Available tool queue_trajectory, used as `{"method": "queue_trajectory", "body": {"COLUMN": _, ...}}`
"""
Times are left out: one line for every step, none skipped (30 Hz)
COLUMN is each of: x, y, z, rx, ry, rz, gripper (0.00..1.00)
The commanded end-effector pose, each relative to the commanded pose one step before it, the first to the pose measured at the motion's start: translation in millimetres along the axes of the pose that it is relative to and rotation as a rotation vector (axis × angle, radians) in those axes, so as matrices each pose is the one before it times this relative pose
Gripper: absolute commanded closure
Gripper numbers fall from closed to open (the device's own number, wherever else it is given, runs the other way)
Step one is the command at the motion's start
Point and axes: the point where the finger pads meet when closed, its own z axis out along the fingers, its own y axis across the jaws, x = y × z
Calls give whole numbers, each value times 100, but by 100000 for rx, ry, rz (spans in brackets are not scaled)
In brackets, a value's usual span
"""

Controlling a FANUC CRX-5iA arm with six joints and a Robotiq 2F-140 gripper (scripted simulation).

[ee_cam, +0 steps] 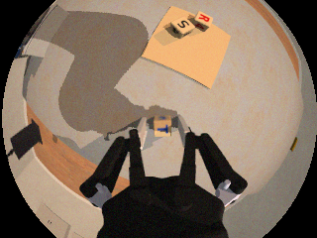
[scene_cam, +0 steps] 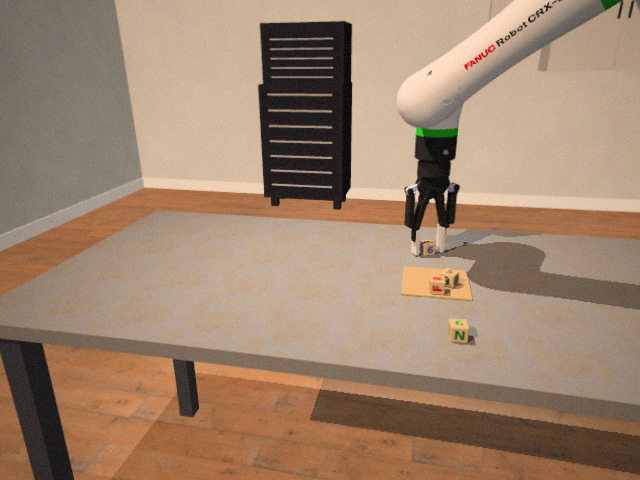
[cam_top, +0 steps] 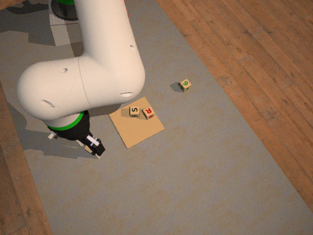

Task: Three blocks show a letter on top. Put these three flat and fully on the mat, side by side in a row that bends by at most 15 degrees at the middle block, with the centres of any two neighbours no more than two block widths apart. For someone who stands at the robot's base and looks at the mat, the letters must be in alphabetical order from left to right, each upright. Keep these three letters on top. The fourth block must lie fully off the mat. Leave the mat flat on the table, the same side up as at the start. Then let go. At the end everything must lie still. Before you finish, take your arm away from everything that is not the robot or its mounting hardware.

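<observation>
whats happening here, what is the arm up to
The arm's tool is down at the table beside the mat, open fingers either side of a small block, not gripping yet. The S block and R block sit together on the mat. A block with a green digit on top lies off it.

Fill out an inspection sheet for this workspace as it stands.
Surface: grey table top, with the tan mat lying flat on it.
Job's things: S block and R block sit side by side on the mat, letters up. The green-digit block is off the mat. The fourth block is off the mat and sits on the table between the fingers. Its top mark is too small to read.
Clutter: nothing seen.
Grippers: the gripper is lowered to the table, straddling the fourth block, open.
Cables: nothing seen.
Surroundings: black drawer cabinet, wooden floor.
</observation>
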Motion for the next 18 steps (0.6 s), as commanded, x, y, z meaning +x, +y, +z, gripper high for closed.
{"method": "queue_trajectory", "body": {"x": -18, "y": 10, "z": -18, "rx": -21, "ry": -37, "rz": 4, "gripper": 60}}
{"method": "queue_trajectory", "body": {"x": 0, "y": 0, "z": 0, "rx": 0, "ry": 0, "rz": 0, "gripper": 72}}
{"method": "queue_trajectory", "body": {"x": 0, "y": 0, "z": 0, "rx": 0, "ry": 0, "rz": 0, "gripper": 72}}
{"method": "queue_trajectory", "body": {"x": 0, "y": 0, "z": 0, "rx": 0, "ry": 0, "rz": 0, "gripper": 72}}
{"method": "queue_trajectory", "body": {"x": 0, "y": 0, "z": 0, "rx": 0, "ry": 0, "rz": 0, "gripper": 72}}
{"method": "queue_trajectory", "body": {"x": 0, "y": 0, "z": 0, "rx": 0, "ry": 0, "rz": 0, "gripper": 72}}
{"method": "queue_trajectory", "body": {"x": 0, "y": 0, "z": 0, "rx": 0, "ry": 0, "rz": 0, "gripper": 72}}
{"method": "queue_trajectory", "body": {"x": 0, "y": 0, "z": 0, "rx": 0, "ry": 0, "rz": 0, "gripper": 72}}
{"method": "queue_trajectory", "body": {"x": 0, "y": 0, "z": 0, "rx": 0, "ry": 0, "rz": 0, "gripper": 72}}
{"method": "queue_trajectory", "body": {"x": 0, "y": 0, "z": 0, "rx": 0, "ry": 0, "rz": 0, "gripper": 72}}
{"method": "queue_trajectory", "body": {"x": 0, "y": 0, "z": 0, "rx": 0, "ry": 0, "rz": 0, "gripper": 72}}
{"method": "queue_trajectory", "body": {"x": 0, "y": 0, "z": 0, "rx": 0, "ry": 0, "rz": 0, "gripper": 72}}
{"method": "queue_trajectory", "body": {"x": 0, "y": 0, "z": 0, "rx": 0, "ry": 0, "rz": 0, "gripper": 72}}
{"method": "queue_trajectory", "body": {"x": 0, "y": 0, "z": 0, "rx": 0, "ry": 0, "rz": 0, "gripper": 72}}
{"method": "queue_trajectory", "body": {"x": 0, "y": 0, "z": 0, "rx": 0, "ry": 0, "rz": 0, "gripper": 72}}
{"method": "queue_trajectory", "body": {"x": 0, "y": 0, "z": 0, "rx": 0, "ry": 0, "rz": 0, "gripper": 72}}
{"method": "queue_trajectory", "body": {"x": 0, "y": 0, "z": 0, "rx": 0, "ry": 0, "rz": 0, "gripper": 72}}
{"method": "queue_trajectory", "body": {"x": 0, "y": 0, "z": 0, "rx": 0, "ry": 0, "rz": 0, "gripper": 72}}
